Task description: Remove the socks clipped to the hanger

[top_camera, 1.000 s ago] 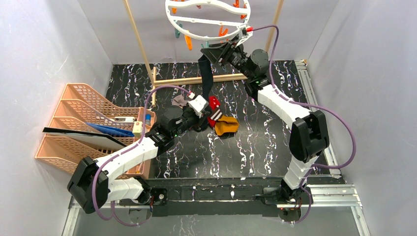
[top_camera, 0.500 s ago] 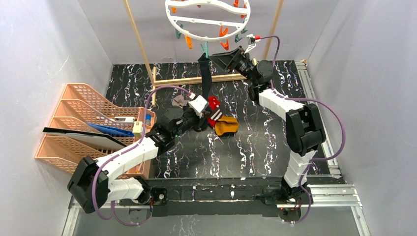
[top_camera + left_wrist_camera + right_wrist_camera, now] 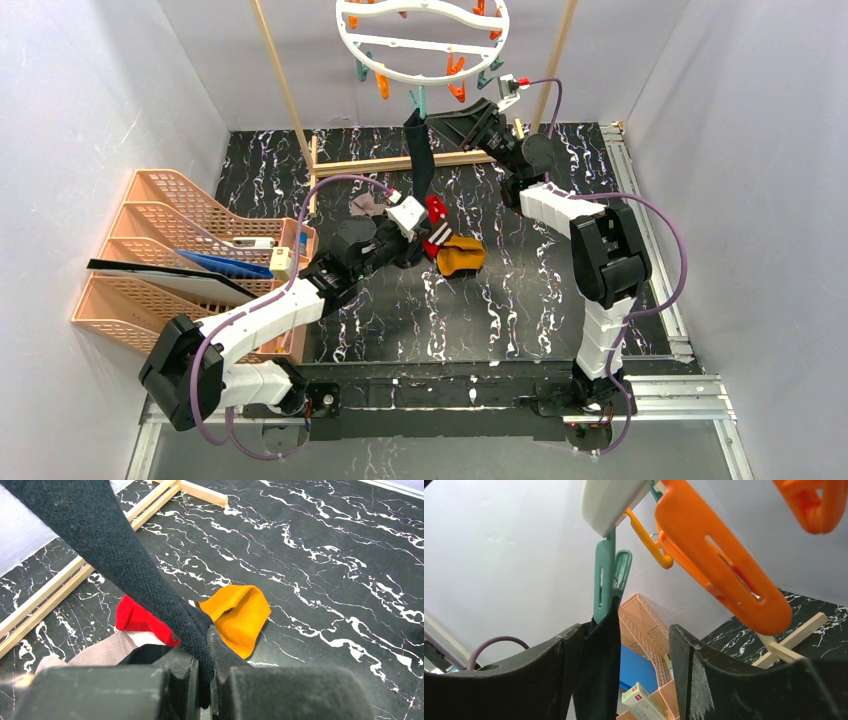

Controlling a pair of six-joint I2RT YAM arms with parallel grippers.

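The white ring hanger [image 3: 420,42] hangs at top centre with orange and teal clothespins. A black sock [image 3: 419,160] hangs from a teal clothespin [image 3: 416,101]; the pin also shows in the right wrist view [image 3: 605,582]. My left gripper [image 3: 414,237] is shut on the black sock's [image 3: 125,565] lower end well above the table. My right gripper [image 3: 437,118] is open, raised beside the teal pin, with the sock's top [image 3: 596,670] between its jaws by the left finger. A red striped sock [image 3: 434,222], a mustard sock [image 3: 461,255] and a grey-beige sock [image 3: 364,205] lie on the table.
A wooden rack frame [image 3: 400,162] stands at the back. Peach mesh trays [image 3: 170,250] with a blue folder and small boxes stand at the left. An orange clothespin [image 3: 724,570] hangs close above my right gripper.
My right arm has dipped a little and turned, its open gripper still at the teal pin holding the black sock. My left gripper stays shut on the sock's lower end.
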